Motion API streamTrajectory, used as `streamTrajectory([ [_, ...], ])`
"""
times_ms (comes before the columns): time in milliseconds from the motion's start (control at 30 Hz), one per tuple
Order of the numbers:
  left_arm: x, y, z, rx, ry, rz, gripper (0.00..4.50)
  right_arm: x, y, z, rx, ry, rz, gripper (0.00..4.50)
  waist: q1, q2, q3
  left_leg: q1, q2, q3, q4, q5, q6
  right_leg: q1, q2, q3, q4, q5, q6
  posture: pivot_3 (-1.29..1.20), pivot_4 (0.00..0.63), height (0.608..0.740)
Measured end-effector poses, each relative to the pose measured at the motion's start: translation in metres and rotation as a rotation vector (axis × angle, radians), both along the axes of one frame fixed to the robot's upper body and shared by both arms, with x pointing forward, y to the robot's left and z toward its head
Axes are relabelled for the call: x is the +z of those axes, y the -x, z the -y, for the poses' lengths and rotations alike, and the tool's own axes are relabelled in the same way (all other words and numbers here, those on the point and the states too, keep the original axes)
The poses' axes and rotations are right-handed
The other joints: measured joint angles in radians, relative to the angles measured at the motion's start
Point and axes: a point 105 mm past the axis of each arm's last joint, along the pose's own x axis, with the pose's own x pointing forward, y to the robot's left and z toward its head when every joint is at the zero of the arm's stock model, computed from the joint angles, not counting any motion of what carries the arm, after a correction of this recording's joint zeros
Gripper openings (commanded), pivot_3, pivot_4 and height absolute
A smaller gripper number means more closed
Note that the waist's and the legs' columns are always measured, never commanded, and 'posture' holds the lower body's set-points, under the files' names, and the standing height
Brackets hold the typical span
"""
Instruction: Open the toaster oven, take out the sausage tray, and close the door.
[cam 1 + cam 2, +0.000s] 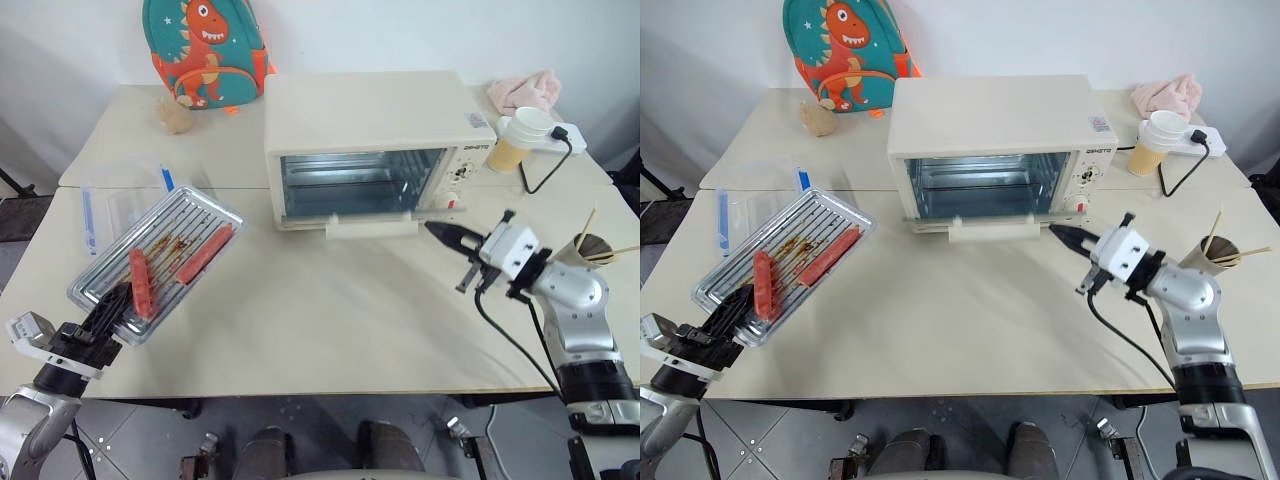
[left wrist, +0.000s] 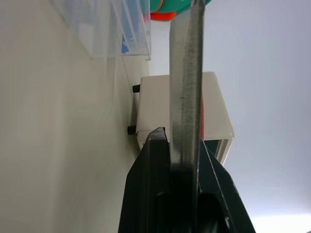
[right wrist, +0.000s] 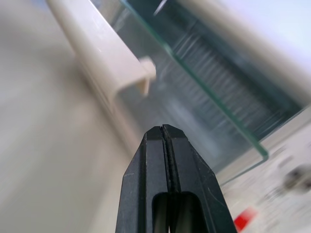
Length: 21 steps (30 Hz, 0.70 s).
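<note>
Sausage tray (image 1: 160, 258) (two sausages), tilted, long axis toward oven (image 1: 370, 140)

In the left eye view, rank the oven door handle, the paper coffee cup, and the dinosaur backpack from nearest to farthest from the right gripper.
From the right gripper:
1. Oven door handle, just beside the fingertips, at the front of the toaster oven.
2. Paper coffee cup, behind the gripper, right of the oven.
3. Dinosaur backpack, far back left, against the wall.

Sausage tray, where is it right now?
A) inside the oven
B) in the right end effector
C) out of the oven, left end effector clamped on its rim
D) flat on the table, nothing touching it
C: the sausage tray sits outside the toaster oven, its near edge pinched by the left end effector.
</note>
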Motion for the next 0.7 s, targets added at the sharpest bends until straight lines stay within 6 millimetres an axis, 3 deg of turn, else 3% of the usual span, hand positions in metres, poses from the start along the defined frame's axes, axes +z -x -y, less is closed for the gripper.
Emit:
streamTrajectory([
  [167, -0.001, 0.004, 0.002, -0.045, -0.024, -0.02, 0.0, 0.016, -0.017, -0.008, -0.001, -0.042, 0.026, 0.02, -0.003, 0.0, 0.0, 0.0, 0.0, 0.0, 0.0, 0.0, 0.0, 0.0, 0.0, 0.0, 0.0, 0.0, 0.0, 0.0, 0.15, 0.74],
  [367, -0.006, 0.01, 0.027, -0.282, -0.078, -0.064, 0.0, 0.005, -0.023, -0.008, 0.006, -0.024, -0.032, 0.02, 0.002, 0.0, 0.0, -0.002, -0.001, -0.003, -0.001, 0.0, 0.0, 0.0, -0.001, 0.001, 0.0, 0.0, 0.0, 0.0, 0.15, 0.74],
  [533, -0.01, 0.006, 0.061, -0.559, -0.223, -0.186, 0.0, -0.028, 0.001, 0.025, -0.024, 0.077, -0.208, 0.02, 0.008, 0.002, 0.001, -0.002, -0.001, -0.008, -0.004, 0.0, 0.001, 0.0, -0.001, 0.004, 0.0, 0.0, 0.0, 0.0, 0.15, 0.74],
  [700, -0.007, -0.014, 0.099, -0.719, -0.264, -0.159, 0.0, -0.045, 0.034, 0.058, -0.081, 0.108, -0.338, 0.02, 0.003, 0.003, 0.001, -0.002, -0.002, -0.006, -0.005, 0.0, 0.001, 0.0, 0.0, 0.003, -0.003, 0.0, 0.0, 0.0, 0.15, 0.74],
])
